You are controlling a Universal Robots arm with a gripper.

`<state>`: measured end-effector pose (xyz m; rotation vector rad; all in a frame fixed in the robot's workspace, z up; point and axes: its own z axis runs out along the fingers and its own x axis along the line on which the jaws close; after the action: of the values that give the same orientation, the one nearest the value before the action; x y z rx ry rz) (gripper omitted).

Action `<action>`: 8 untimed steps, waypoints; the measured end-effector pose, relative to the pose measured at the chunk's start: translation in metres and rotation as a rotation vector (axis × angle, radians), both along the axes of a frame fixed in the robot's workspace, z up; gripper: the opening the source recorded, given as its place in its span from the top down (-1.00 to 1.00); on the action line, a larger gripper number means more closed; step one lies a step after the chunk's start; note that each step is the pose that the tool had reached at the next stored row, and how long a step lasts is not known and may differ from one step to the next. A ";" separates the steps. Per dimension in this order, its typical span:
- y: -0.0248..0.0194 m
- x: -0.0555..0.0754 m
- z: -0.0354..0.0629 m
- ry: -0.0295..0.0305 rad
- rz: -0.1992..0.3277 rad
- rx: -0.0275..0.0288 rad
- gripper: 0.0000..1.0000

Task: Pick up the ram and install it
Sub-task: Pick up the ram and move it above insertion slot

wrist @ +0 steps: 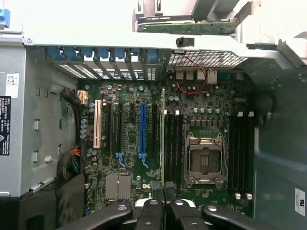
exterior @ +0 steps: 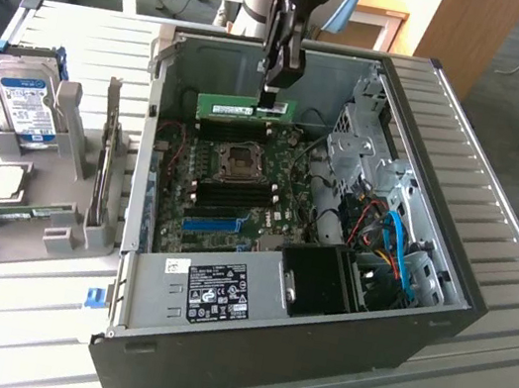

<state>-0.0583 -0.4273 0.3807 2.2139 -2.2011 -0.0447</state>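
Slatted table [exterior: 511, 249] bears one open computer case [exterior: 260, 360]; inside, one hand [exterior: 273, 102] clamps one ram [exterior: 235, 106]

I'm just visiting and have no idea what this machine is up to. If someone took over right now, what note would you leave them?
Gripper: shut on the ram, holding it on edge.
Ram: inside the open computer case, lined up along the black memory slots beside the processor socket.
Done: the ram is picked up and brought over the board.
Left: the install. I cannot tell whether the ram touches a slot yet.
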 end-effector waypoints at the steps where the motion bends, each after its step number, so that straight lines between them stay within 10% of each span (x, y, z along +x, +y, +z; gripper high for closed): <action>1: 0.0000 0.000 -0.0010 0.0000 0.000 0.0000 0.76; 8: 0.0000 0.000 -0.0131 0.0000 0.000 0.0001 0.76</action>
<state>-0.0583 -0.4273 0.3676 2.2140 -2.2011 -0.0449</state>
